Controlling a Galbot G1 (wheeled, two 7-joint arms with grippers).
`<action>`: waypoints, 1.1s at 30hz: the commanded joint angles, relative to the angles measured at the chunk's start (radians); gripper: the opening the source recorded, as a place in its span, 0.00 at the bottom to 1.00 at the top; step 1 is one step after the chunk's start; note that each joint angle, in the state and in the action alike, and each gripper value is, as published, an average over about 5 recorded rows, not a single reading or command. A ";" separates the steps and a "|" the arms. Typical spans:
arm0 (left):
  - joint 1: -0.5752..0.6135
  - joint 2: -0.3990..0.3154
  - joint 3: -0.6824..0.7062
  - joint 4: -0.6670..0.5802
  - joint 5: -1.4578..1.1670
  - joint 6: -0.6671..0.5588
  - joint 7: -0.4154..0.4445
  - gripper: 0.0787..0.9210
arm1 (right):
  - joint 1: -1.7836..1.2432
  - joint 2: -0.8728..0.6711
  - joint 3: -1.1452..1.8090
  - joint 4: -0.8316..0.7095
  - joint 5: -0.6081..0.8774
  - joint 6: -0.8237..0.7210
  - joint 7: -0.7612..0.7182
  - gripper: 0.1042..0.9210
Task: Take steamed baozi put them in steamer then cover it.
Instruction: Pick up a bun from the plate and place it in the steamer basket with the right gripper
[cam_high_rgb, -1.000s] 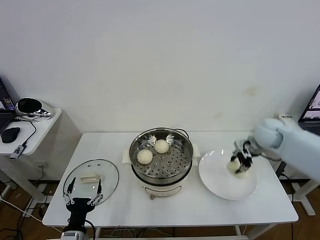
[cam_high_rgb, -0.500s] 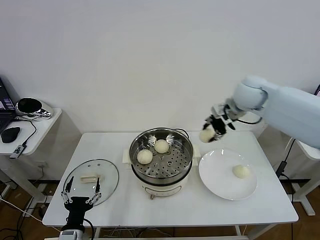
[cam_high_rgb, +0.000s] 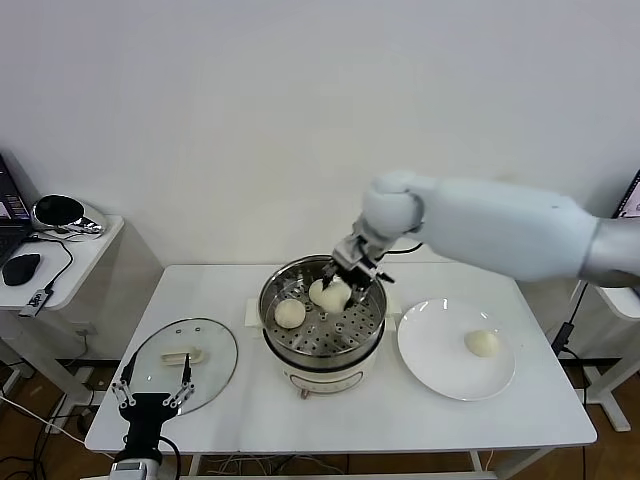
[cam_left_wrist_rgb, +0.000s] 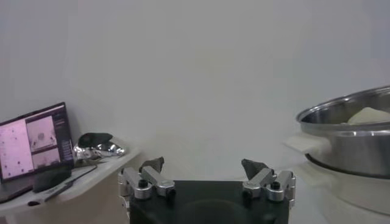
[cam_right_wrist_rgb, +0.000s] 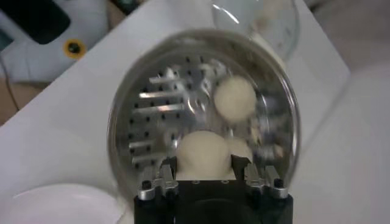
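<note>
1. The right gripper (cam_high_rgb: 342, 283) hangs over the steamer (cam_high_rgb: 322, 318), its fingers closed on a bun (cam_high_rgb: 330, 294). In the right wrist view this held bun (cam_right_wrist_rgb: 203, 153) sits snugly between the two fingers, with the holed tray directly below it.

2. Two other buns are already on the tray: one (cam_high_rgb: 290, 313) toward the left side of the pot, and one mostly hidden behind the held bun, near the far rim. In the right wrist view the left one (cam_right_wrist_rgb: 235, 100) is clear, and the other (cam_right_wrist_rgb: 242, 150) peeks out just beside the held bun.

3. The relation that matters: the held bun is straight above the tray, with open tray on the near and right sides of the pot. Setting it down looks to call for lowering into that free space, not onto its neighbours.

4. A fourth bun (cam_high_rgb: 483, 343) lies on the white plate (cam_high_rgb: 440, 365), at the right side of the table (cam_high_rgb: 400, 420). The right arm is the nearer one to it.

5. The glass lid (cam_high_rgb: 184, 365) lies flat near the front left corner of the table. The left gripper (cam_high_rgb: 152, 396) waits just in front of it, fingers spread wide and empty, and is the nearer arm to the lid.
</note>
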 joint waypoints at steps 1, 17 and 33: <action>-0.001 -0.001 -0.004 0.000 0.000 -0.001 0.000 0.88 | -0.037 0.115 -0.043 -0.020 -0.075 0.123 0.010 0.57; -0.003 -0.003 -0.003 0.008 0.000 -0.005 -0.002 0.88 | -0.055 0.093 -0.048 -0.020 -0.123 0.149 -0.004 0.57; -0.005 -0.006 0.001 0.008 0.003 -0.004 -0.001 0.88 | -0.032 0.070 -0.044 -0.012 -0.109 0.144 0.014 0.79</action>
